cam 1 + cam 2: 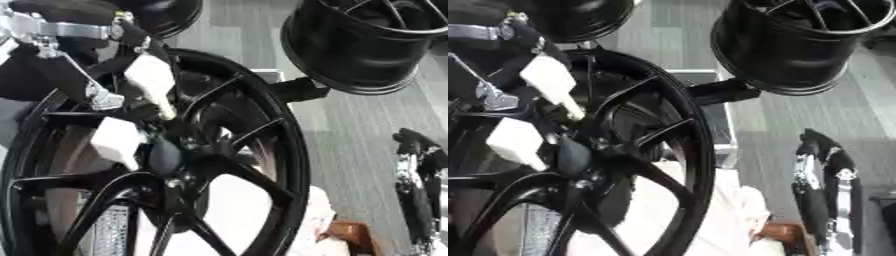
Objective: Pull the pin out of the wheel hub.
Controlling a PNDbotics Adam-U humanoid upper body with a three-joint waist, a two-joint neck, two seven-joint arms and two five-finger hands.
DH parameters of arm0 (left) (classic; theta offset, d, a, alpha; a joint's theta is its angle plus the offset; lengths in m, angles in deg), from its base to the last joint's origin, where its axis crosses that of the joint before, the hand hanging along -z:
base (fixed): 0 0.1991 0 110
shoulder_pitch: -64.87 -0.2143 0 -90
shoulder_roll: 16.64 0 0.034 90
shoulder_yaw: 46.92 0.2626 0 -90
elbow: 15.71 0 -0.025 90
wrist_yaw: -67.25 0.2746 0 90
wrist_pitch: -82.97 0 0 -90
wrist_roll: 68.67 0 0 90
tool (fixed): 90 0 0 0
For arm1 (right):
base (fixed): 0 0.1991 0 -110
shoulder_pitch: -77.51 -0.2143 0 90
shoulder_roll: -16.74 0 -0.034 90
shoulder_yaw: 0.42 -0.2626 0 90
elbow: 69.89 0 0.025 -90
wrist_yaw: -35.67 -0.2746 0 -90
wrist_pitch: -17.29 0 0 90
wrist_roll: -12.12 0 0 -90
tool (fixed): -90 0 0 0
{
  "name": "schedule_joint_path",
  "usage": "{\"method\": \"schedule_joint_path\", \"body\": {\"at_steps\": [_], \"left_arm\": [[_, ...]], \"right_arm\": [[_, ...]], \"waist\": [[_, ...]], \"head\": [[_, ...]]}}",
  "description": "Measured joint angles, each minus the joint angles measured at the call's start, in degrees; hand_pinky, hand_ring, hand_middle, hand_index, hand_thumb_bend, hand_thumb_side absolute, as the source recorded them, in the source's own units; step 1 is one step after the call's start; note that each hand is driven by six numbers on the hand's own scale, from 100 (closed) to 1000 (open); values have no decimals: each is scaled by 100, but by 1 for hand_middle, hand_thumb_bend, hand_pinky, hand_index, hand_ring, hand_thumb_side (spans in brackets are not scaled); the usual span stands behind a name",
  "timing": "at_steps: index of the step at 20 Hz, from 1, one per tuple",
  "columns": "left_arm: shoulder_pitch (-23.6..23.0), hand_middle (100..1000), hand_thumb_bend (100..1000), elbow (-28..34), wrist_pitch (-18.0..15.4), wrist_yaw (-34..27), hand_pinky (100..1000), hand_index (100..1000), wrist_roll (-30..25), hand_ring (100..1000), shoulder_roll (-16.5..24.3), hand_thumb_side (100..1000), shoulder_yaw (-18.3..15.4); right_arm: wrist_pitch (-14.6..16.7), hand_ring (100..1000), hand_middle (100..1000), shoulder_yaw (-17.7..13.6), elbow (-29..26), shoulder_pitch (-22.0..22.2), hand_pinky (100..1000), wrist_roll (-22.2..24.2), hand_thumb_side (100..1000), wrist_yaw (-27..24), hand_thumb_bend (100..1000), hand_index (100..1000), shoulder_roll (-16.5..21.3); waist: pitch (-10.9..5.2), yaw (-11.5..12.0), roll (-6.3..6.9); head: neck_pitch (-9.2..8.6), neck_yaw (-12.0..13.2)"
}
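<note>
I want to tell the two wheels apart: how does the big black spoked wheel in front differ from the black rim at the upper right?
The big black spoked wheel fills the near view, face toward the camera, spokes meeting at its hub; the black rim lies farther off, showing mostly its barrel. The robot's left hand, with white fingertips, reaches at the near wheel's hub; nothing touches the far rim. Both are glossy black.

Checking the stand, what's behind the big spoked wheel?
Through the spoked wheel shows something pale, unidentifiable. Beyond it, a second black rim sits on grey floor. The left hand reaches at the hub.
</note>
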Motion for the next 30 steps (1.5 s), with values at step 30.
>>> {"method": "schedule_joint_path", "body": {"at_steps": [30], "left_arm": [[-2155, 348, 100, -1952, 370, 284, 582, 449, 1854, 469, 1843, 257, -3106]], "right_arm": [[97, 849, 691, -205, 0, 156, 903, -193, 716, 96, 100, 768, 61]], "waist": [[-275, 267, 22]], "head": [[84, -161]]}}
